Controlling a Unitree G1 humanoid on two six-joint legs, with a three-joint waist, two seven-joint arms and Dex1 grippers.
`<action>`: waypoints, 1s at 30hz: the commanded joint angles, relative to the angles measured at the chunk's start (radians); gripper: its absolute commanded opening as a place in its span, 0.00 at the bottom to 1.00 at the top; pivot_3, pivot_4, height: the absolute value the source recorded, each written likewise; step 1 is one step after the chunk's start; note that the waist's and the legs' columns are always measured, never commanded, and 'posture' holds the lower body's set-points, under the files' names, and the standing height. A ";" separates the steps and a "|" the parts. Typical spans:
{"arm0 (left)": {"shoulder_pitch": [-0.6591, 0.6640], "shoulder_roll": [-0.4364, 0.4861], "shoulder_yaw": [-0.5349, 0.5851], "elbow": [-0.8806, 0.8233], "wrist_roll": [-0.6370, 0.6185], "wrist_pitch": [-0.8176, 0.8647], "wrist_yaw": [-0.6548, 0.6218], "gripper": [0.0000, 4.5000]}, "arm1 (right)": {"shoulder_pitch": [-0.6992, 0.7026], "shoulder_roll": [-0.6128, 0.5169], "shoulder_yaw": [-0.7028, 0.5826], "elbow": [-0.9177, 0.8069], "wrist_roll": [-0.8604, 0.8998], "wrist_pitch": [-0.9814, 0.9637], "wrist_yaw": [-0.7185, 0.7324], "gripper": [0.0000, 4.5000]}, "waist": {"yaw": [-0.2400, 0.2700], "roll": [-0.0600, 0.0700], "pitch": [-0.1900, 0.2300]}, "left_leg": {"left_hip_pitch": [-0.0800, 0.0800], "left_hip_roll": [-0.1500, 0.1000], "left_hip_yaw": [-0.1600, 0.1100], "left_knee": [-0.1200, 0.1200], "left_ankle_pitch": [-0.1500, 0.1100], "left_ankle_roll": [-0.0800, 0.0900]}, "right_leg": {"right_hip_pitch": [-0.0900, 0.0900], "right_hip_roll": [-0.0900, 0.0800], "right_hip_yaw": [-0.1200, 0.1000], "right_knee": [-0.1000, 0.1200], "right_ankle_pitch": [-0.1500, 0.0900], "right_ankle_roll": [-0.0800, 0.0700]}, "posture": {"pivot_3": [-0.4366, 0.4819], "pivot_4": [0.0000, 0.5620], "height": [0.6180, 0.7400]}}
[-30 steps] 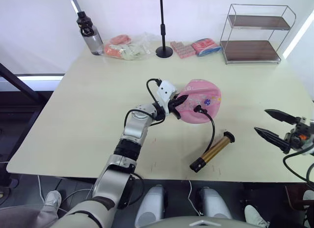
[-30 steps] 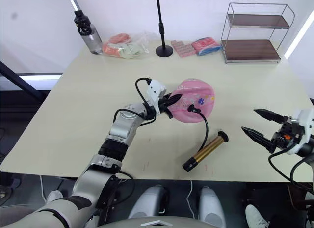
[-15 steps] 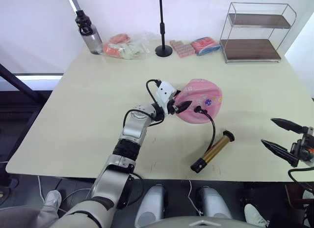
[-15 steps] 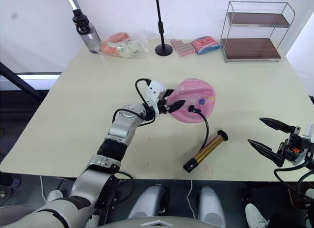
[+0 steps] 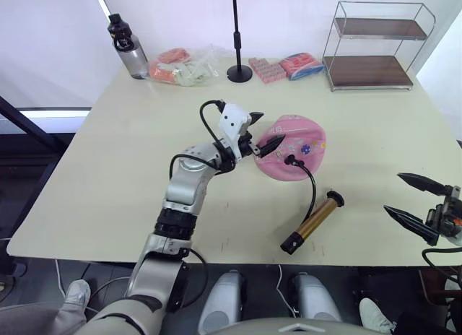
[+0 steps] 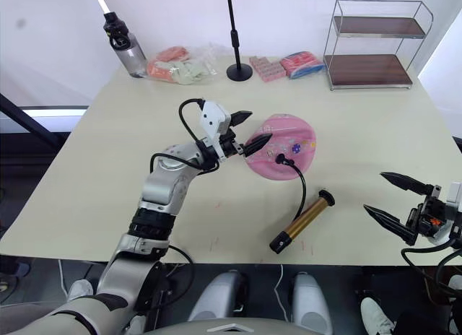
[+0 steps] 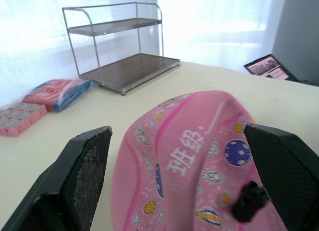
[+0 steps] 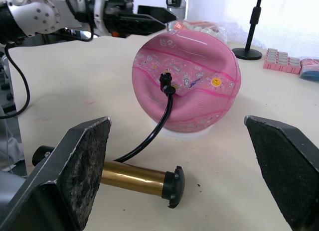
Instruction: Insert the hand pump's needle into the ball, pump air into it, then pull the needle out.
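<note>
Left gripper point(image 5: 262, 131) spread wide beside ball point(image 5: 299, 158), empty, right gripper point(image 5: 408, 199) likewise open.

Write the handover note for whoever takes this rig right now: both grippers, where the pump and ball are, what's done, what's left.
Left gripper: open, raised just beside the ball's left side, holding nothing.
Right gripper: open, empty, near the table's front right edge, well away from the pump.
Ball: mid-table, partly flattened, sitting on a pale ring.
Hand pump: lying on its side in front of the ball, its hose curving up to the ball.
Done: the hose's end fitting sits against the ball; the needle looks inserted.
Left: steady the ball, pick up the pump, pump air, pull the needle out.
</note>
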 commanded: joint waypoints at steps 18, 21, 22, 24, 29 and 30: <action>0.496 0.378 0.253 -0.225 -0.217 -0.016 -0.284 0.99 | 0.019 0.010 0.041 0.070 -0.015 -0.125 0.038 1.00 | -0.001 0.002 0.001 | 0.002 0.003 0.003 0.000 0.000 0.000 | 0.000 0.000 0.002 0.001 -0.002 -0.004 | 0.48 0.27 1.00; 0.548 0.411 0.288 -0.203 -0.221 -0.042 -0.319 0.99 | 0.025 -0.003 0.032 0.108 -0.025 -0.145 0.047 1.00 | 0.003 0.003 0.002 | 0.002 0.004 0.003 0.000 0.000 0.000 | 0.000 -0.001 0.002 0.001 -0.002 -0.005 | 0.48 0.27 1.00; 0.569 0.426 0.305 -0.189 -0.221 -0.053 -0.335 0.99 | 0.031 -0.010 0.027 0.127 -0.033 -0.155 0.056 1.00 | 0.003 0.003 0.002 | 0.002 0.004 0.004 0.001 0.000 0.000 | 0.000 -0.001 0.002 0.001 -0.002 -0.005 | 0.48 0.27 1.00; 0.591 0.444 0.326 -0.170 -0.221 -0.067 -0.355 0.99 | 0.041 -0.023 0.025 0.151 -0.046 -0.172 0.068 1.00 | 0.003 0.003 0.002 | 0.002 0.004 0.004 0.001 0.000 0.000 | 0.000 -0.001 0.002 0.001 -0.002 -0.005 | 0.48 0.27 1.00; 0.650 0.494 0.365 -0.119 -0.218 -0.115 -0.412 0.99 | 0.058 -0.061 0.009 0.213 -0.065 -0.205 0.077 1.00 | 0.001 0.003 0.002 | 0.002 0.004 0.006 0.001 0.000 0.000 | 0.000 -0.001 0.003 0.001 -0.002 -0.005 | 0.48 0.27 1.00; 0.656 0.500 0.365 -0.115 -0.216 -0.123 -0.418 0.99 | 0.059 -0.064 0.008 0.218 -0.065 -0.211 0.076 1.00 | 0.001 0.003 0.002 | 0.002 0.005 0.006 0.001 0.000 0.000 | 0.000 -0.001 0.003 0.001 -0.002 -0.005 | 0.48 0.27 1.00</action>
